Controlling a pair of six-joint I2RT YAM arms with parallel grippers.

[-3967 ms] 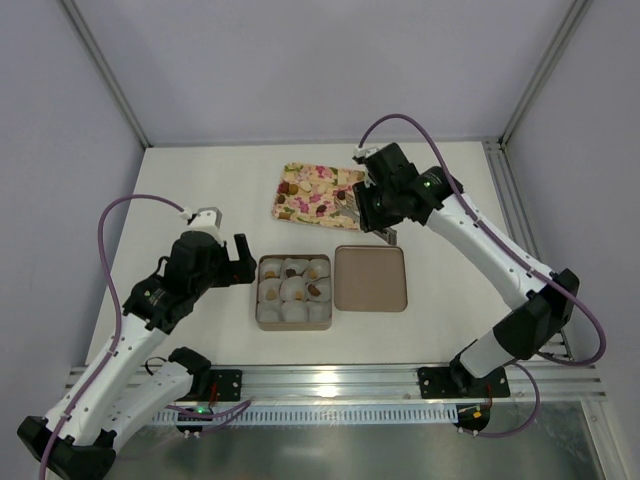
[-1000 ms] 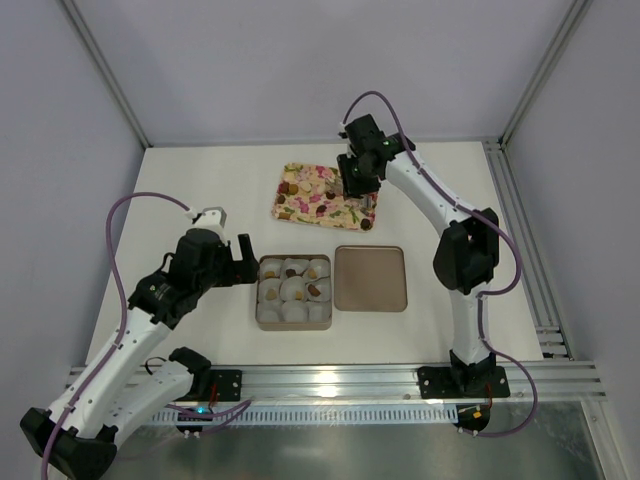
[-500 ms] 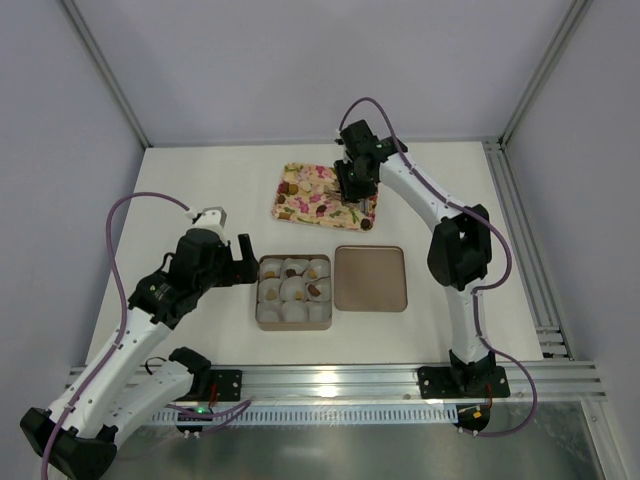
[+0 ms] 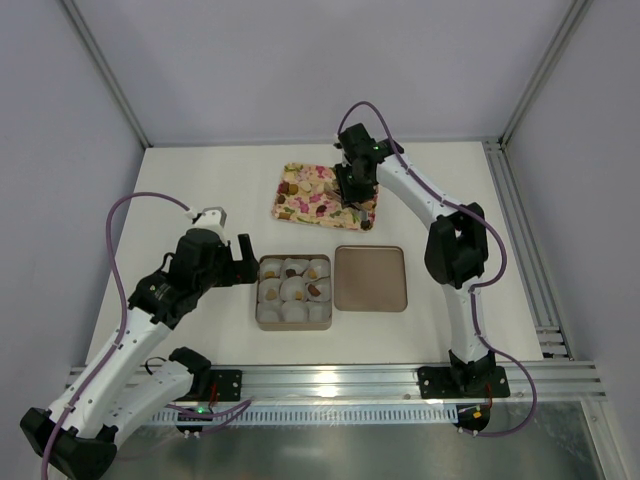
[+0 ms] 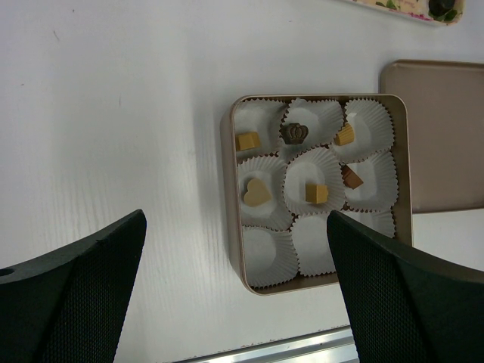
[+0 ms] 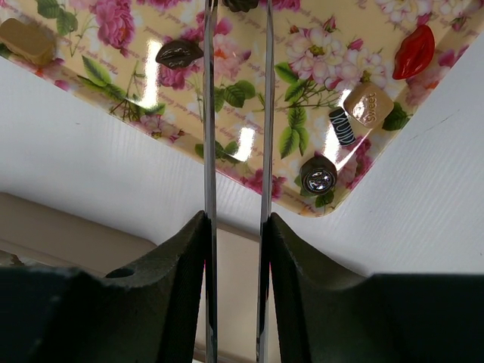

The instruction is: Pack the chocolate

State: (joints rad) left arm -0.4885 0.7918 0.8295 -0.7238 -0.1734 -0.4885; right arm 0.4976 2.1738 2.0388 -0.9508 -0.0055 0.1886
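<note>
The chocolate lies in two places. Several tan and dark pieces (image 5: 256, 191) sit in white paper cups inside the square brown box (image 4: 258, 295). More pieces lie loose on the flowered tray (image 4: 300, 205), among them a dark one (image 6: 179, 53). My right gripper (image 6: 236, 6) reaches down over the tray's right part (image 4: 352, 195). Its long metal blades (image 6: 209, 113) stand a little apart on either side of a dark chocolate (image 6: 242, 4) at the view's top edge, and the tips are cut off there. My left gripper (image 5: 234, 302) hangs wide open and empty just left of the box.
The box's flat brown lid (image 4: 370, 278) lies right of the box. On the tray's near corner are a red lips-shaped piece (image 6: 414, 47), a tan cube (image 6: 367, 104) and a dark brown round (image 6: 318, 174) chocolate. The metal rail (image 4: 340, 378) runs along the table's near edge.
Over the last second my right gripper has moved slightly left and further over the tray, its blades coming down around a dark chocolate. My left arm has stayed still.
</note>
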